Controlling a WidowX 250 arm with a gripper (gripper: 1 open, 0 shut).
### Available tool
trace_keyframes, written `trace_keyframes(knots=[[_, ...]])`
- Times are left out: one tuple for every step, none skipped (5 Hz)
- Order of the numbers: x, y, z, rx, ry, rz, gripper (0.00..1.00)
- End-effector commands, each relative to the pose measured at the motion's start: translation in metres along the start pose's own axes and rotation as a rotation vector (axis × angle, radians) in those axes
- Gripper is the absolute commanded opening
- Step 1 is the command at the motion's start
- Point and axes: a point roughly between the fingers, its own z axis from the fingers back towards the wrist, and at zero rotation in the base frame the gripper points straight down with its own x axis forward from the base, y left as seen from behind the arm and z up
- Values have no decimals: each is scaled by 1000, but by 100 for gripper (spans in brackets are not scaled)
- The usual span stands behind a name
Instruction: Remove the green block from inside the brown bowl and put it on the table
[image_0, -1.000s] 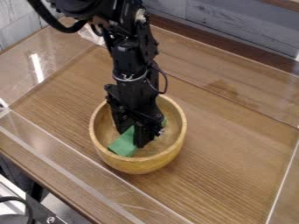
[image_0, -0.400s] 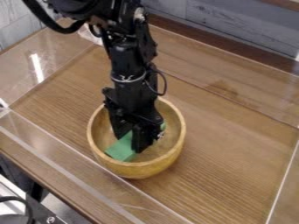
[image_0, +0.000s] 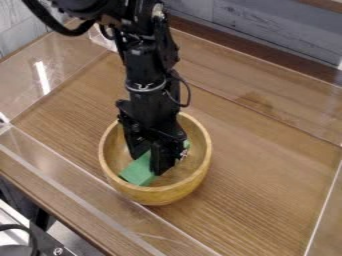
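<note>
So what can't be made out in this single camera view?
- Fingertips of the hand: sunk inside the brown bowl, masked by the hand's own black body.
- Grip on the green block: the contact is covered by the hand, so holding or merely touching is unclear.
- The block's upper end: behind the fingers.
- Bowl's far inside wall: blocked by the arm.
- Arm's base: cut off by the top edge.

Looks like a robotics lab or test bench rather than a home. Wood-grain table (image_0: 254, 120) fenced by low clear acrylic walls (image_0: 80, 175), forming a contained work cell. Black robot arm (image_0: 144, 60) mounted behind the brown bowl (image_0: 187, 178), cabling looped near its top. Grey panelled wall (image_0: 267, 25) beyond the table's far edge.
</note>
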Motion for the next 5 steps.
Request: trace_keyframes(knots=[[7, 3, 17, 9, -59, 10, 0], [6, -1, 23, 3, -57, 13, 0], [5, -6, 29, -2, -60, 15, 0], [5, -11, 35, -7, -63, 20, 0], [5, -17, 41, -13, -68, 23, 0]])
